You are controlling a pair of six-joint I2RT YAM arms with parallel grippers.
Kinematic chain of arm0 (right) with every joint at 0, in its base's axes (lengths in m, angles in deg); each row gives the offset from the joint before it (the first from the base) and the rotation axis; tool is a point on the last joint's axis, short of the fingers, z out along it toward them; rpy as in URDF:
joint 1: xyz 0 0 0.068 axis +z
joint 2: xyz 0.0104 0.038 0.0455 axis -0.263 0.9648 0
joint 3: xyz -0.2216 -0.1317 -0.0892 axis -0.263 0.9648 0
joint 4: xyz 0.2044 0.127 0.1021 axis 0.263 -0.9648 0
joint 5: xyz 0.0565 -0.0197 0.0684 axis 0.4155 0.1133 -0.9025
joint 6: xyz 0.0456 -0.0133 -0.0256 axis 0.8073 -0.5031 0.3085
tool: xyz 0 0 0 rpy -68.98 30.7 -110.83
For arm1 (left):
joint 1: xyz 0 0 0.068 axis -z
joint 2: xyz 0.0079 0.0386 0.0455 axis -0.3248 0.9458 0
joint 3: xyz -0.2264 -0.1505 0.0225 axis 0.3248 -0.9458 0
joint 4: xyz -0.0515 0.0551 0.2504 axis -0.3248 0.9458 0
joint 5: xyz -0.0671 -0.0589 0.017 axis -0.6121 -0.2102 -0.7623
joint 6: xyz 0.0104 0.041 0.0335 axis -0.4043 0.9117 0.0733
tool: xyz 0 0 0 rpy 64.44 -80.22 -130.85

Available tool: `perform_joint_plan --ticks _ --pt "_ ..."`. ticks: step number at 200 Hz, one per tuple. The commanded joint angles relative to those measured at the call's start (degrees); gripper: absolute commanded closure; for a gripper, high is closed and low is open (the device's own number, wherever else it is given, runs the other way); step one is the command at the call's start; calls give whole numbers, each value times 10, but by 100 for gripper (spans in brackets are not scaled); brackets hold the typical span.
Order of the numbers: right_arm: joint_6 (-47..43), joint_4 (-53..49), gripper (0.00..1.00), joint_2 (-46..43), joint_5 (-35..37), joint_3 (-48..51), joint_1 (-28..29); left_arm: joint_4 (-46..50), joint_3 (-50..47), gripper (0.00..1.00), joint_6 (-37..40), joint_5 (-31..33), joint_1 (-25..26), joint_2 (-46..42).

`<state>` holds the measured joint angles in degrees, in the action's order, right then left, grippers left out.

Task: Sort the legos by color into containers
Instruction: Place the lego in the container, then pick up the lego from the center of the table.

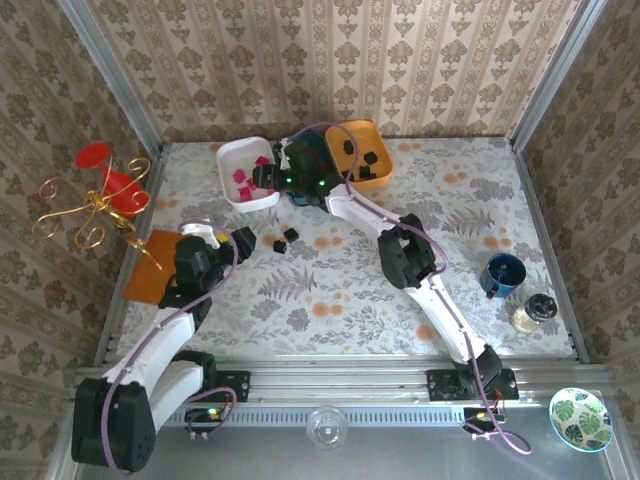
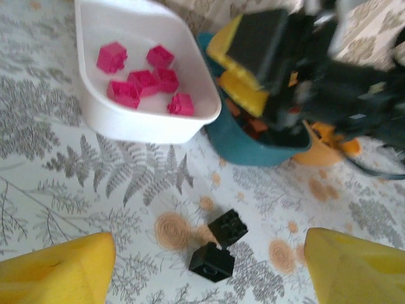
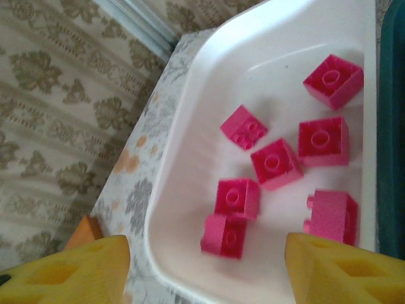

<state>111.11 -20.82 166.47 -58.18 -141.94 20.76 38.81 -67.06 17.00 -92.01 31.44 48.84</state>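
Observation:
Two black legos [image 2: 228,227] [image 2: 212,261] lie touching on the flowered cloth, between the fingers of my open left gripper [image 2: 209,278] and a little ahead of it; they also show beside that gripper [image 1: 240,238] as black legos [image 1: 285,240]. The white tray [image 3: 183,158] holds several pink legos [image 3: 278,163]. My right gripper [image 3: 202,272] hangs open over it with nothing between its fingers, above the pink legos [image 3: 226,235]. In the top view the right gripper [image 1: 264,178] is over the white tray [image 1: 232,160]. The teal tray [image 2: 253,147] holds orange-red legos [image 2: 256,125], and the orange tray [image 1: 350,140] holds black ones.
An orange-brown mat [image 1: 150,268] lies at the left, by a gold wire stand with red dishes [image 1: 100,195]. A blue cup [image 1: 502,272] and a small jar [image 1: 533,311] stand at the right. Wallpapered walls close the table on three sides.

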Motion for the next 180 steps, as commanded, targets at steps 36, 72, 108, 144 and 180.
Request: perform_joint_plan --ticks 36,72,108,144,180 --pt "-35 139 28 -296 -43 347 -36 11 41 21 70 4 68 110" --pt "-27 184 27 -444 -29 577 -69 42 78 21 155 70 129 200" --pt "-45 161 25 -559 11 720 -88 54 119 21 179 100 152 288" --pt "-57 147 24 -624 29 800 -108 63 161 22 200 99 152 357" --pt "-56 147 24 -647 32 836 -117 78 198 31 214 103 152 404"
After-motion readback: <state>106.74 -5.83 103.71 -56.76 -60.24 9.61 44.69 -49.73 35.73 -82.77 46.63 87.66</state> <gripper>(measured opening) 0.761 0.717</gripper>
